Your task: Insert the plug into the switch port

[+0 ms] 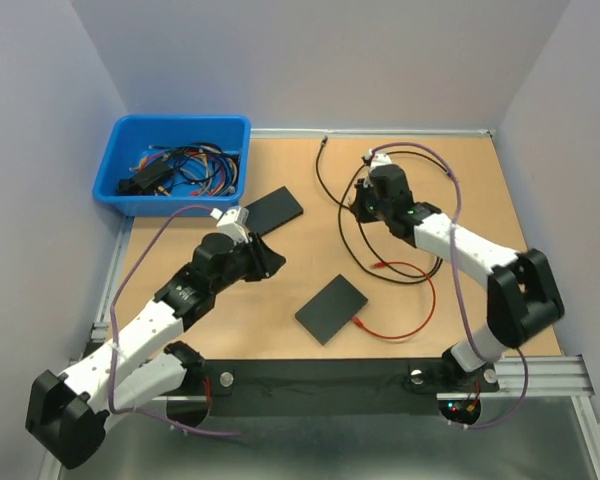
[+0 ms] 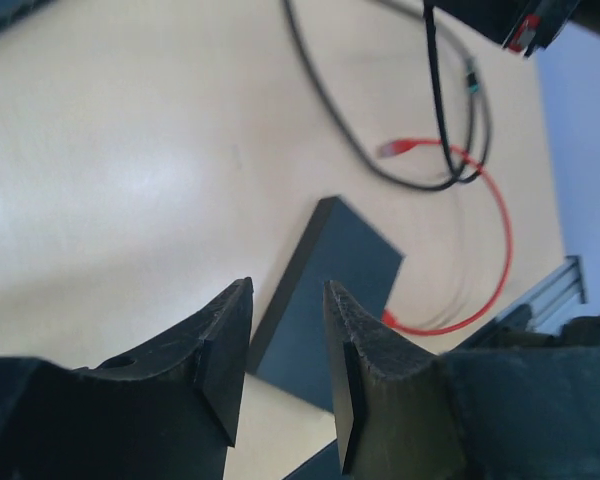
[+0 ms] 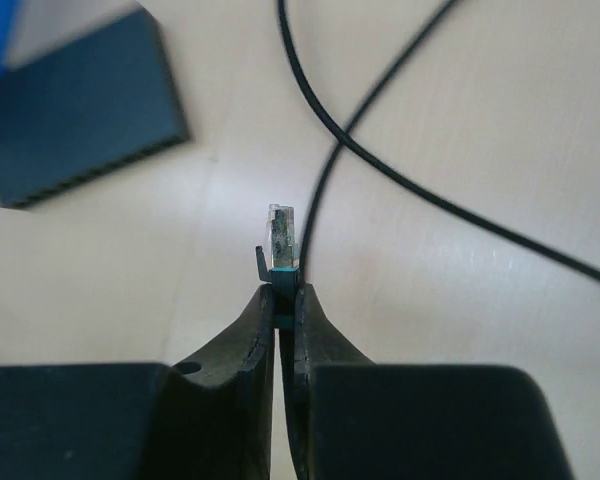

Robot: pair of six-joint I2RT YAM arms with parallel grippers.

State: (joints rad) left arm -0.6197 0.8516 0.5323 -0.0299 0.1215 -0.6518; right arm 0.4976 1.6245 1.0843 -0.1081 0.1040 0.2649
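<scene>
Plug [image 3: 282,238] – clear, with a teal boot – stands pinched upright between the tips of the right gripper [image 3: 283,296], whose jaws are pressed together on the boot. It hangs above the far half of the table [image 1: 280,160], right of the middle. Its black cable [image 3: 338,140] crosses itself on the wood just beyond it and loops on toward the far edge.

Left of the plug, the far black box [image 1: 273,208] lies flat near the blue bin [image 1: 115,165] in the far-left corner. The box's toothed edge faces the plug, and bare wood lies between them.

The near black box [image 1: 332,308] lies flat toward the middle of the near edge. One end of a red cable [image 2: 503,240] touches its right side, and the rest curls toward the right edge.

The left gripper [image 2: 287,290] hovers left of centre with its jaws parted. Nothing shows between the tips – only wood and the near box's edge through the gap. A strip of clear wood runs along the left edge and another between the two boxes.
</scene>
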